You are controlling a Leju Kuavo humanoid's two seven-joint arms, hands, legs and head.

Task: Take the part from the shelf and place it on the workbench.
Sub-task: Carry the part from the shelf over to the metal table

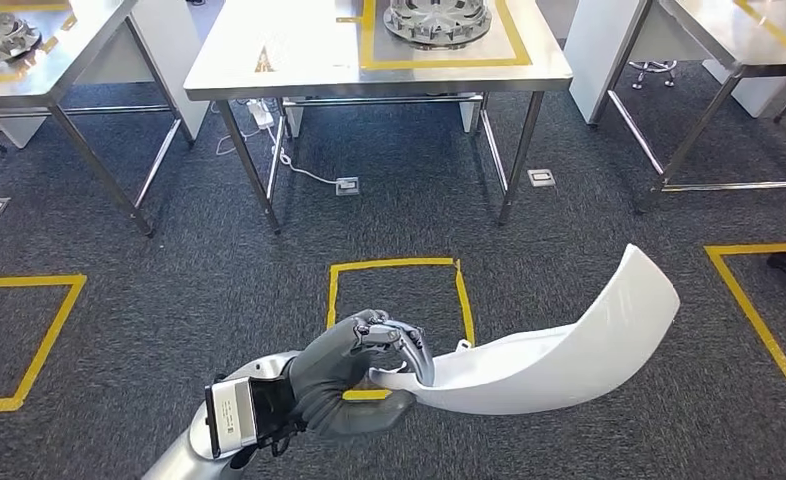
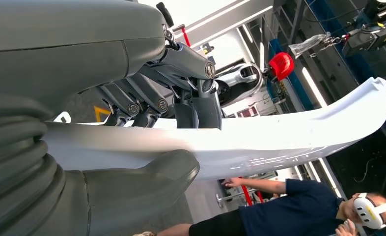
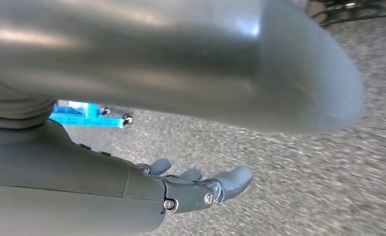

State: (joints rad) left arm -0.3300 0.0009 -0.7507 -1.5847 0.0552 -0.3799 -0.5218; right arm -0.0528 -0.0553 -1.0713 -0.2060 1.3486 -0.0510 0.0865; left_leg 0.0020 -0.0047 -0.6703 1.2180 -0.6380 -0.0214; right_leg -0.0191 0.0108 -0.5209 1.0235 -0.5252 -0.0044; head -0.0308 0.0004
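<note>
Nearest us, the left robot hand (image 1: 354, 372) grips one end of the curved white part (image 1: 559, 345), fingers over its top edge and thumb beneath, so that the part extends rightward above the carpeted floor (image 1: 169, 260). Beyond stands the steel bench (image 1: 299, 60). Our right robot hand (image 3: 201, 189) hangs with fingers spread, holding nothing.

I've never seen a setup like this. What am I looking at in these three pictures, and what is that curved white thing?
It's a walking robot with two arms. The head view looks down from its body: its left hand holds a long curved white part above grey carpet. Ahead stands a steel workbench carrying a round metal part. The left wrist view sits behind that hand, showing its fingers around the part and a person nearby. The right wrist view shows the right hand holding nothing, fingers apart, over the floor.
</note>
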